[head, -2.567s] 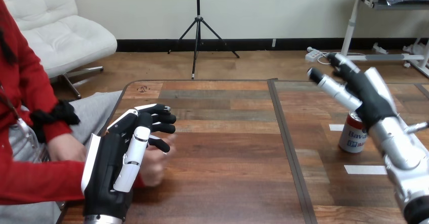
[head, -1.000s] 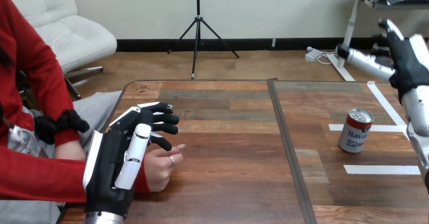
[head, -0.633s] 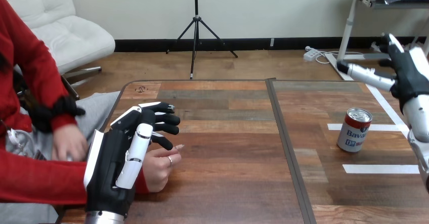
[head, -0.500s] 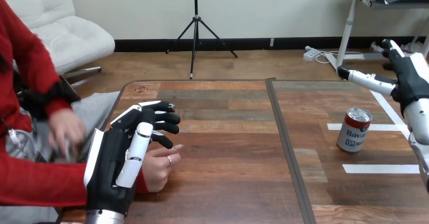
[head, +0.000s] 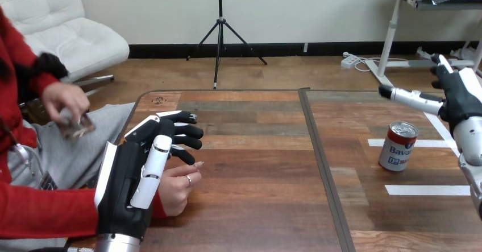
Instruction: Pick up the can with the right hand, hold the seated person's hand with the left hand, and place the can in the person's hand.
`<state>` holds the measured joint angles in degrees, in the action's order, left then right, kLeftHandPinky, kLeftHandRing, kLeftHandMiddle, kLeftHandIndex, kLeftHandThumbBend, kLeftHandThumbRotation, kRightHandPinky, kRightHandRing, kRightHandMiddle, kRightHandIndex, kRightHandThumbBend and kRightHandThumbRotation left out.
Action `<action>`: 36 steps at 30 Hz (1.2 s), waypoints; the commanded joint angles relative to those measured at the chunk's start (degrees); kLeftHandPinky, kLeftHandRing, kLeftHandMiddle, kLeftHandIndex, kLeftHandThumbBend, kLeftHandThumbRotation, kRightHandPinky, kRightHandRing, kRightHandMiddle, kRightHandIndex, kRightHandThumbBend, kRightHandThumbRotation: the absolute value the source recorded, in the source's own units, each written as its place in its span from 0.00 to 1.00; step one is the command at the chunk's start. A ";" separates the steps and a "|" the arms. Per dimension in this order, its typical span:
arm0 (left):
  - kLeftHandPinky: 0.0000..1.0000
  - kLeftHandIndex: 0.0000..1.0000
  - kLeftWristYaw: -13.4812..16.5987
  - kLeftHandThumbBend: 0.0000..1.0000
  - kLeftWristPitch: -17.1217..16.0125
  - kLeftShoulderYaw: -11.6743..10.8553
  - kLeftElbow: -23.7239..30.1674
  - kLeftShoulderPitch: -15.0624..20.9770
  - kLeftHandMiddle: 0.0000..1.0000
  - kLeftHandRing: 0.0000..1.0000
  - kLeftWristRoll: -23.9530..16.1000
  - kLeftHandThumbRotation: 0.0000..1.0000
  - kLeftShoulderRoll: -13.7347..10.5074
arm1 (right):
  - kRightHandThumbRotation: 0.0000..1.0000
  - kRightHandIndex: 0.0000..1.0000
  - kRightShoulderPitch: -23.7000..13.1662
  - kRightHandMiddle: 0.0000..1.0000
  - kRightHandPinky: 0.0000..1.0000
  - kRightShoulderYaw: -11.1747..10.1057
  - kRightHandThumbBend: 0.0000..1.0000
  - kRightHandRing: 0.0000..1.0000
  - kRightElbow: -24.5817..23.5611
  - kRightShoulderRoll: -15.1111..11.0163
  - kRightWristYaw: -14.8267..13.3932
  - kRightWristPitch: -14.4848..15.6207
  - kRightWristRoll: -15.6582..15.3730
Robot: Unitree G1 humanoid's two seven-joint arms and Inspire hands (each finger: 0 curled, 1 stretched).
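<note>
Head view: the beverage can (head: 398,147) stands upright on the tabletop's (head: 261,172) right part. The right hand (head: 457,98) hovers near it, fingers spread, not touching. The left hand (head: 128,184), fingers relaxed, hovers over the person's hand (head: 177,188), not touching.

table (head: 256,166): wood planks in mixed brown tones, smooth, low sheen.
can (head: 398,145): metal, glossy printed wall, bright silver top.
tape strips (head: 426,190) on the table: white, matt.
left hand (head: 128,189) and right hand (head: 457,101): matt black body, glossy white plastic shells.
person's sleeve (head: 45,212): red cloth, soft-looking.
</note>
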<state>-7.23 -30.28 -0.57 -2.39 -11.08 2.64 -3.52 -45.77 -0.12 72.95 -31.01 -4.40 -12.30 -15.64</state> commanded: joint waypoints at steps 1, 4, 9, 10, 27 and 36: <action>0.40 0.60 -0.04 0.39 -0.50 0.07 1.24 3.38 0.56 0.54 -0.08 0.87 -0.05 | 0.33 1.00 -2.06 1.00 0.83 0.58 1.00 1.00 0.25 -0.35 0.07 0.78 -0.19; 0.40 0.60 -0.14 0.38 -0.62 0.08 1.15 3.46 0.56 0.53 -0.06 0.87 -0.12 | 0.31 1.00 -1.87 1.00 0.83 0.95 1.00 1.00 0.43 -0.30 0.02 1.10 -0.52; 0.40 0.60 -0.37 0.38 -0.75 0.09 1.01 3.60 0.56 0.53 0.25 0.87 -0.14 | 0.31 1.00 -1.63 1.00 0.83 1.34 1.00 0.99 0.69 -0.11 -0.04 1.50 -0.91; 0.40 0.60 -0.38 0.37 -0.81 0.08 0.95 3.64 0.55 0.53 0.26 0.87 -0.15 | 0.31 1.00 -1.60 1.00 0.83 1.40 1.00 0.99 0.75 -0.06 -0.05 1.55 -0.97; 0.38 0.60 -0.49 0.37 -0.69 0.03 1.03 3.68 0.54 0.50 0.19 0.87 -0.31 | 0.29 0.99 -1.07 0.98 0.82 2.96 1.00 0.96 1.63 0.80 1.95 3.51 -1.40; 0.38 0.59 -0.30 0.35 -0.49 -0.05 1.41 3.56 0.53 0.50 -0.03 0.87 -0.23 | 0.31 0.97 -0.53 0.96 0.81 4.37 1.00 0.94 2.08 1.26 2.22 4.71 -2.62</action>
<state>-7.50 -30.29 -0.60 -2.39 -11.03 2.63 -3.60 -45.40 3.04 74.93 -30.86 -2.13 -7.97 -17.30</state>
